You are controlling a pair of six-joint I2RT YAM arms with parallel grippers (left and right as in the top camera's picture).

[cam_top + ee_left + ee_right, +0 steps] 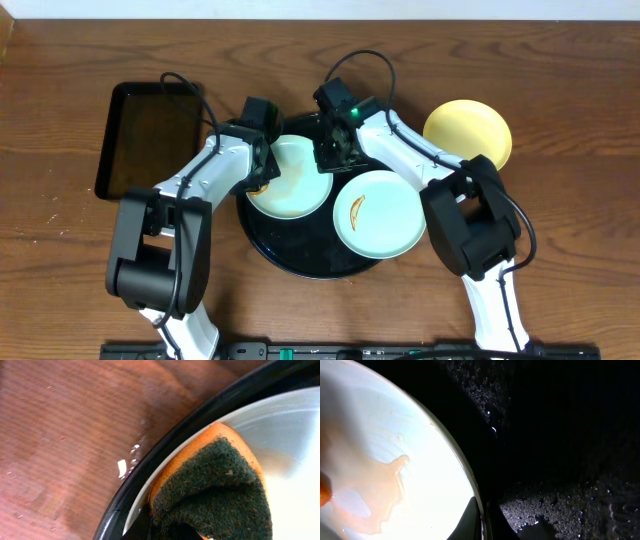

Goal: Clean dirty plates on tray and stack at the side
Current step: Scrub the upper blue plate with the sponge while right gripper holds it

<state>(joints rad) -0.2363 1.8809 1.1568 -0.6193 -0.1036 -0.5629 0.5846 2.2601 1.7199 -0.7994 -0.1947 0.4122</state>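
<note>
Left tool [262, 172] is pinching sponge [215, 485] against plate [300, 192] beneath; right tool [482, 522] is pinching its rim. Risk: rim slipping, plate skidding across tray [290, 256].

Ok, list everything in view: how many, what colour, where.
Left mint plate: one, mint-blue, orange-brown smear, left side of round tray.
Right mint plate: one, mint-blue, small orange-brown smear, right side of round tray.
Yellow plate: one, pale yellow, table right of tray.
Round tray: one, black, centre.
Rectangular tray: one, black, far left.
Sponge: one, orange with dark green face, on left mint plate.
Table: one, brown wood.
Left gripper: one, black, shut on sponge.
Right gripper: one, black, shut on left mint plate's rim.
</note>
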